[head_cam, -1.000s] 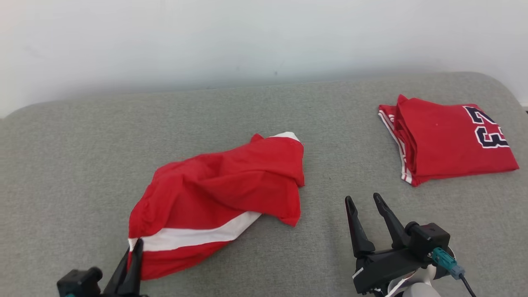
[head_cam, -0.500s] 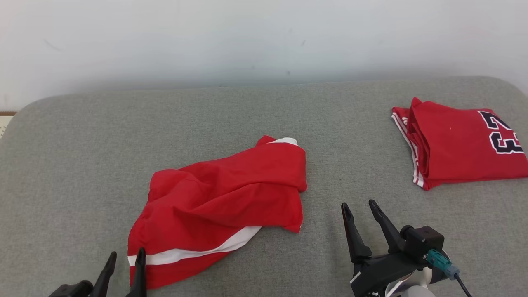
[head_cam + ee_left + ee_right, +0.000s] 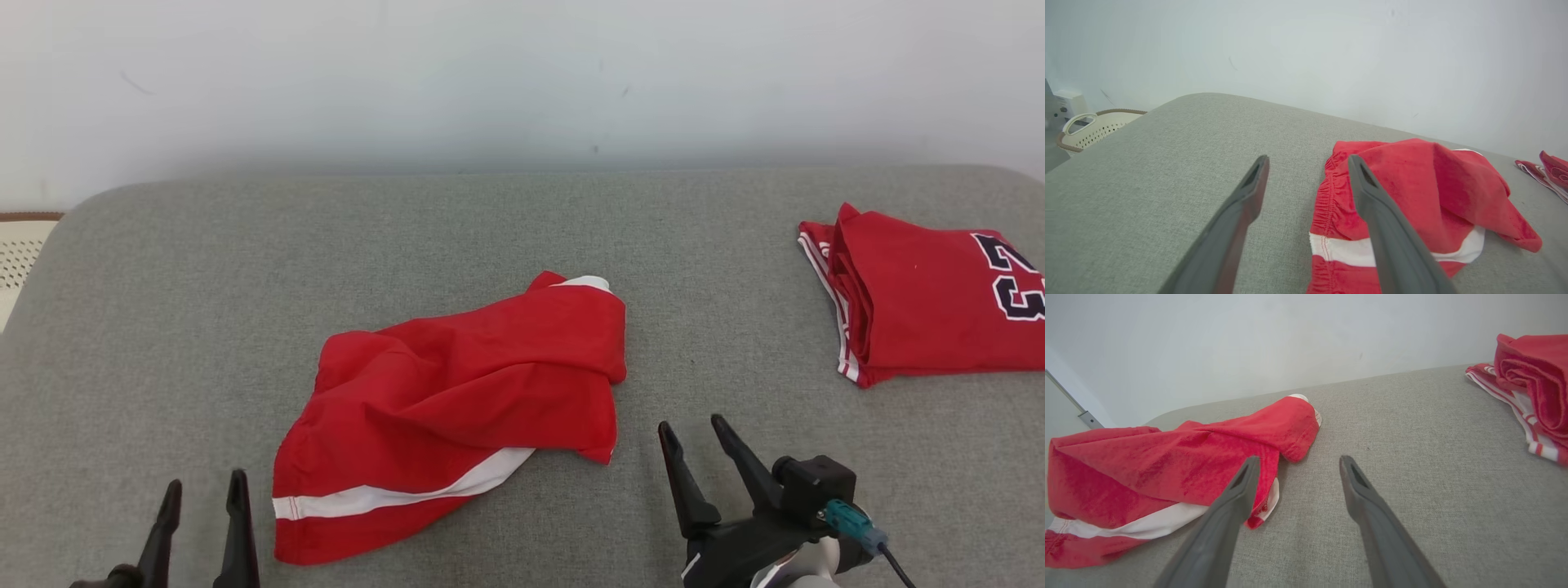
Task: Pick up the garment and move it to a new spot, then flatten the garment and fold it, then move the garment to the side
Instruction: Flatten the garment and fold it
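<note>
Red shorts with a white stripe (image 3: 457, 408) lie crumpled on the grey cushioned surface (image 3: 408, 237), about centre. My left gripper (image 3: 204, 483) stands open at the lower left, just left of the shorts' waistband corner and holding nothing. In the left wrist view the left gripper (image 3: 1308, 161) is beside the elastic waistband of the shorts (image 3: 1412, 192). My right gripper (image 3: 690, 426) is open at the lower right, a little right of the shorts' hem. The right wrist view has the right gripper (image 3: 1298, 461) near the hem of the shorts (image 3: 1180, 465).
A folded red jersey with dark numbers (image 3: 931, 298) lies at the far right, also the jersey (image 3: 1531, 384) in the right wrist view. A pale perforated basket (image 3: 1094, 126) sits beyond the surface's left edge. A white wall runs behind.
My left gripper has let go of the shorts' waistband corner, opened and drawn back to the left. The shorts settled, still crumpled. The head camera shifted, sliding the scene rightward.
</note>
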Tool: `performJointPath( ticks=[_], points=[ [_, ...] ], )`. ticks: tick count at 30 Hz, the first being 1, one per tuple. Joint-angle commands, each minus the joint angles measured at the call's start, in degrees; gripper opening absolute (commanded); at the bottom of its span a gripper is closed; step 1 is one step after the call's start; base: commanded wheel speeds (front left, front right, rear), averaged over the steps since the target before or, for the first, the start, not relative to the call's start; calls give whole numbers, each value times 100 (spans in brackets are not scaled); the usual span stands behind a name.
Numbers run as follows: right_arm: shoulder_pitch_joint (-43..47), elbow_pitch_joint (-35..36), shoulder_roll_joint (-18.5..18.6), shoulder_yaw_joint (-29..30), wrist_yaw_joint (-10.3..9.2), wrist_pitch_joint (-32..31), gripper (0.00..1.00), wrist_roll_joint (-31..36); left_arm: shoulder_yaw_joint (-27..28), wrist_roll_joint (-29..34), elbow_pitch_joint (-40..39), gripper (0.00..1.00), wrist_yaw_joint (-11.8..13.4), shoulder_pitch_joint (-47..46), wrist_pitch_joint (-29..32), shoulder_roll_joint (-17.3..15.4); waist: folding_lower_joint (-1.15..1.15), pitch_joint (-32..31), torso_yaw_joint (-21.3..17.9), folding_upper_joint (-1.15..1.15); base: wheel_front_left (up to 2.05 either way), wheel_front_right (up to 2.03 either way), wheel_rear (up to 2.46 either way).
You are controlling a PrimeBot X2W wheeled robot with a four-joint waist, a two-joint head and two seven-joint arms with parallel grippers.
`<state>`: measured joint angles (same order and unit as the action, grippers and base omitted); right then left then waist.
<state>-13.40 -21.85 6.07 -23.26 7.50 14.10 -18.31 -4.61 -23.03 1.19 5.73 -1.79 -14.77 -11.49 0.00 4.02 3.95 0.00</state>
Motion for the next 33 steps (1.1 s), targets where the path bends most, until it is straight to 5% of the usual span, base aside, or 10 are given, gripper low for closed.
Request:
performJointPath(
  ticks=[1,16,28,29,31,33],
  points=[
    [-18,-39,40,-61,-2,-28,100,-68,104,110,-70,100,34,125,-43,43,0,-12,15,0,0,0,0],
    [-419,-729,95,-785,-2,-531,100,-349,886,715,-196,100,-231,114,-33,487,0,-44,234,0,0,0,0],
    [-1011,-1722,88,-1195,-2,-338,100,-519,1032,926,-102,100,-509,-26,-33,747,0,74,531,0,0,0,0],
    [-1070,-1799,71,-1214,-2,-306,93,-546,1045,931,-91,100,-530,-36,-33,762,0,81,548,0,0,0,0],
    [-1143,-1989,42,-1298,-2,-270,44,-530,1071,957,-68,100,-556,-52,-33,779,0,91,575,0,0,0,0],
    [-1260,-2155,34,-1346,-2,-200,25,-498,1095,984,-46,100,-590,-68,-33,796,0,98,598,0,0,0,0]
  ],
)
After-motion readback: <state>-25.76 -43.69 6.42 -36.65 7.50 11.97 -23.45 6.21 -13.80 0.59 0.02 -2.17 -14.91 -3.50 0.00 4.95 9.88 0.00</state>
